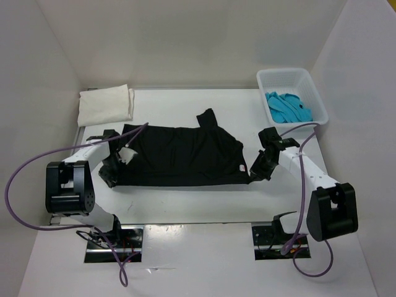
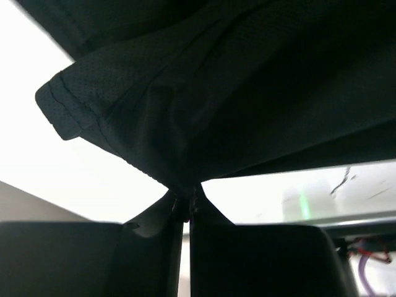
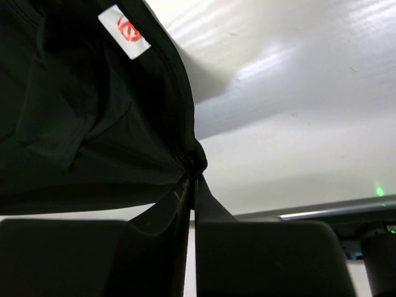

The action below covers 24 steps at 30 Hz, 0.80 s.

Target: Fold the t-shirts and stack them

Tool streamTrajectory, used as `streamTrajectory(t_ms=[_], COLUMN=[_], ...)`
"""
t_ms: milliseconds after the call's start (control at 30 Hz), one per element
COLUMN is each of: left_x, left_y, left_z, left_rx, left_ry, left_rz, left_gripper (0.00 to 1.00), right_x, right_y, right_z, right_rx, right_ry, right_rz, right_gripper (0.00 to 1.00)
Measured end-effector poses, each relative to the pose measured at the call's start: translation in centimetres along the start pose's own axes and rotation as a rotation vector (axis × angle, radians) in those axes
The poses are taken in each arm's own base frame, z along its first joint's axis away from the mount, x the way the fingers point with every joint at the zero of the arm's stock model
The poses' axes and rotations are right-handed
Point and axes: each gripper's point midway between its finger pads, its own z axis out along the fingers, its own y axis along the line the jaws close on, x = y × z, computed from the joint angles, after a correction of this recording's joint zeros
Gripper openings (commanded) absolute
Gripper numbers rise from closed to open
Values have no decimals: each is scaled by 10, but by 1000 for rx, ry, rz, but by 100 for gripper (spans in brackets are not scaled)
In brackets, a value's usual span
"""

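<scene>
Currently left gripper [image 1: 110,177] and right gripper [image 1: 255,174] clamp near corners of black t-shirt [image 1: 179,156], spread mid-bench [image 1: 185,205].

Black t-shirt [image 1: 179,156] spread at centre, cream t-shirt [image 1: 106,105] folded far left, turquoise t-shirt [image 1: 288,106] crumpled far right

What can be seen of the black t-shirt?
The black t-shirt is soft, finely knit cloth, spread mostly flat at the middle of the white table, with a sleeve-like flap at its far edge. A small white label with a red mark sits near its right edge. The left claw and the right claw each pinch a near corner.
</scene>
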Motion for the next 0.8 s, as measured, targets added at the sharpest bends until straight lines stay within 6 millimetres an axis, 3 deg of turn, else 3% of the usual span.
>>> streamTrajectory(t_ms=[67,100,200,300,467,567,600,667,733,800], left_x=[10,13,21,27,47,57,58,55,40,13], left_y=[-1,-2,-1,2,6,11,14,25,43,64], left_z=[1,0,-3,-6,-4,-9,-12,-24,-45,-78], left_rx=[0,1,-8,-28,-66,-87,-104,-154,-232,-322], left_ry=[38,53,81,108,186,223,229,219,160,50], left_rz=[15,21,30,46,51,42,41,36,23,22], left_gripper=[17,21,35,47,54,59,60,66,67,70], right_x=[4,5,8,9,4,3,4,9,12,12], right_y=[-3,-5,-12,-18,-17,-12,-10,-1,9,21], right_z=[-5,-7,-11,-20,-40,-44,-44,-40,-33,-23], right_rx=[8,12,44,65,39,14,8,-8,-22,-40], right_ry=[1,0,-4,-18,-81,-97,-93,-77,-55,-39], right_rz=[7,12,16,20,24,19,12,-11,-30,-40], right_gripper=[15,35,55,57,58,49,37,23,3,0])
